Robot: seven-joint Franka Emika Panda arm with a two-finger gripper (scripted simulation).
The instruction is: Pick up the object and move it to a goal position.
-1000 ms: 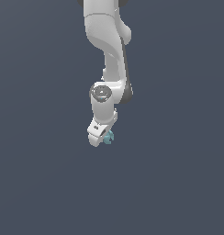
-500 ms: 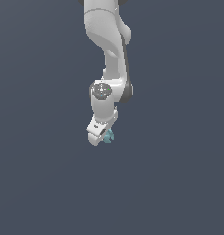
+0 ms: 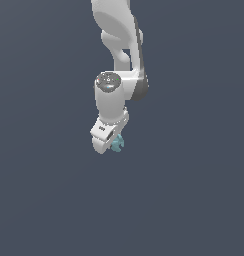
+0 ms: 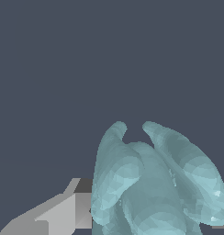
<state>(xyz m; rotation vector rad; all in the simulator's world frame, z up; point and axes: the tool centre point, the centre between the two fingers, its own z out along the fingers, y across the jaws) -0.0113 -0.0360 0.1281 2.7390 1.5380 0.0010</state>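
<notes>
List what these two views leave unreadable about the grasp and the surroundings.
- Exterior view: the white gripper covers most of the small pale teal lumpy object; its shape is too small to read.
- Wrist view: the object fills the lower right of the frame, hiding the far jaw; the bottom edge cuts it off.
- Neither view shows a goal marker or any supporting surface.

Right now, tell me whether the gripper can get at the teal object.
Probably yes: the gripper appears already closed on the object. In the wrist view the object sits right against a grey finger, with nothing in between.
</notes>
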